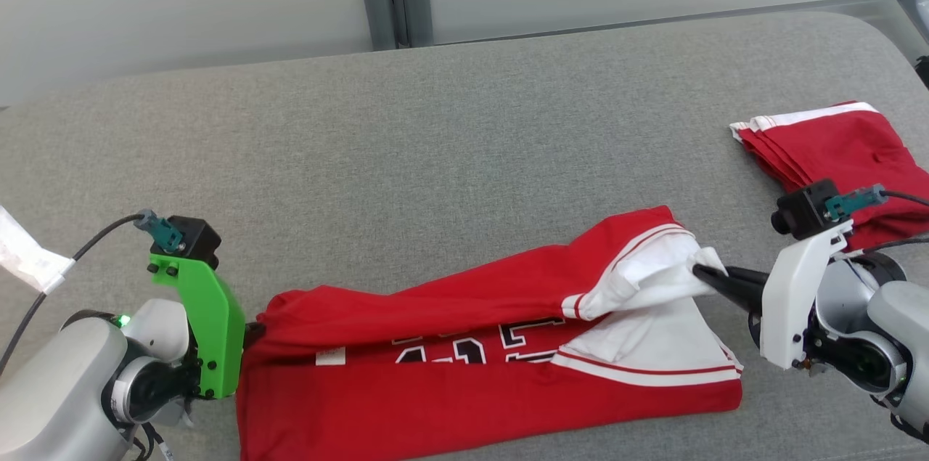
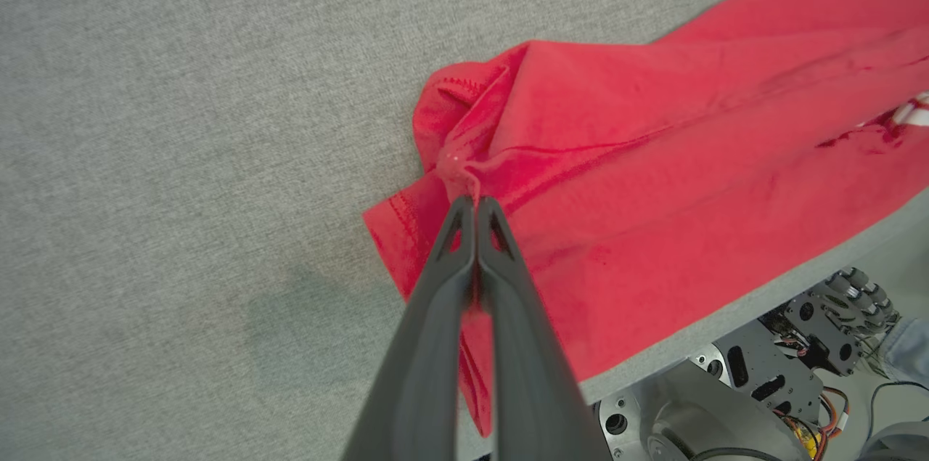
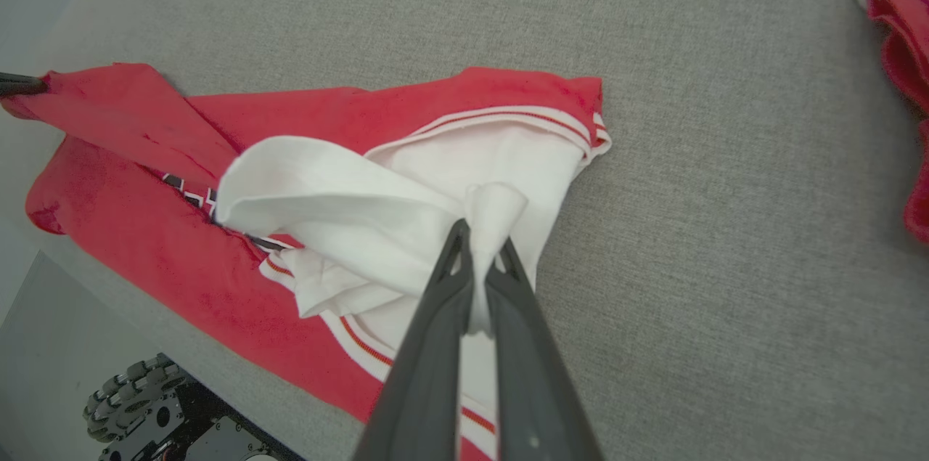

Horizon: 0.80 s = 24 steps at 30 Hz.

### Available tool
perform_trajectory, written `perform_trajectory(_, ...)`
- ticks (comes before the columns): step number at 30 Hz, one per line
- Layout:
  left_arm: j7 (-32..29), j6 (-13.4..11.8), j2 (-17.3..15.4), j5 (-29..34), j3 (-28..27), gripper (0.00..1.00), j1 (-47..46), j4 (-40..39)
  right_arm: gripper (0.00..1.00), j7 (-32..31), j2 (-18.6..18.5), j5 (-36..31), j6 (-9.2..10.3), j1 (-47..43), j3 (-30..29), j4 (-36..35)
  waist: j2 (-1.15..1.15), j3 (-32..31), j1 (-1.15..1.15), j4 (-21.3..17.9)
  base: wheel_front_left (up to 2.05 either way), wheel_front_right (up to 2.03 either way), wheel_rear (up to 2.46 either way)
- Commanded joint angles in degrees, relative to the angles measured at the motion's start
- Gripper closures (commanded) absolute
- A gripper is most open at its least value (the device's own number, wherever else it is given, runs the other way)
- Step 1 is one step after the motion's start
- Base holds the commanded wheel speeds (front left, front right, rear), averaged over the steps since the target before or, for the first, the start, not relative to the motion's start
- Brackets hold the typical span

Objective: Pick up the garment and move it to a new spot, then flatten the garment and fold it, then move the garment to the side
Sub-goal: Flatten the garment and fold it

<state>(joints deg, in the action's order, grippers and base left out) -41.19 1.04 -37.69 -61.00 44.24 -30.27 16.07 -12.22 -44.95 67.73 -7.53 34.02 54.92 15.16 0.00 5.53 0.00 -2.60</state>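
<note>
The red jersey (image 1: pixel 435 388) lies along the near edge of the grey table (image 1: pixel 435 156), stretched out long from left to right. All of it lies just short of that near edge. Its top layer is folded down toward the near edge, so just the bottom of the black and white number (image 1: pixel 464 352) peeks out. A small white label (image 1: pixel 330 356) sits to the left of the number. At the right end the cloth turns white (image 1: pixel 653 272), with thin red stripes along its edges.

The left gripper (image 1: pixel 252 332) is at the jersey's left end. In the left wrist view its two dark fingers (image 2: pixel 435 301) are pressed tight together, with a bunched corner of the red cloth (image 2: pixel 653 156) pinched between the tips (image 2: pixel 475 203). A bright green bracket (image 1: pixel 210 316) sits on this wrist.

The right gripper (image 1: pixel 700 274) is at the jersey's right end. In the right wrist view its tips (image 3: pixel 479 236) are squeezed shut on a fold of the white cloth, and the red part (image 3: pixel 131 229) spreads away behind it. A white bracket (image 1: pixel 795 301) sits on this wrist.

Farther back, at the table's right end and well apart from the jersey, lies a folded red garment (image 1: pixel 842 141) with white trim. Beyond the table's far edge stand two grey posts (image 1: pixel 395 7). Below the near edge the robot's wheels (image 3: pixel 123 403) show.
</note>
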Motion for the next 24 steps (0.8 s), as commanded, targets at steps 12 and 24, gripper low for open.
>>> perform_trajectory(12,-0.6,-1.6,-1.8,-2.1,-0.6,0.00,3.8,-2.0,0.00,-5.2,2.1,-0.3,0.08,-6.3,-2.0,-0.7,0.00,0.3,0.00,-1.1,0.00,0.00,0.00)
perform_trajectory(24,22.9,-6.6,-2.7,5.4,-10.2,0.00,3.1,-11.0,0.00,14.3,1.2,-2.9,0.08,-10.3,-19.4,-5.8,0.00,-2.7,0.00,0.5,0.00,0.00,0.00)
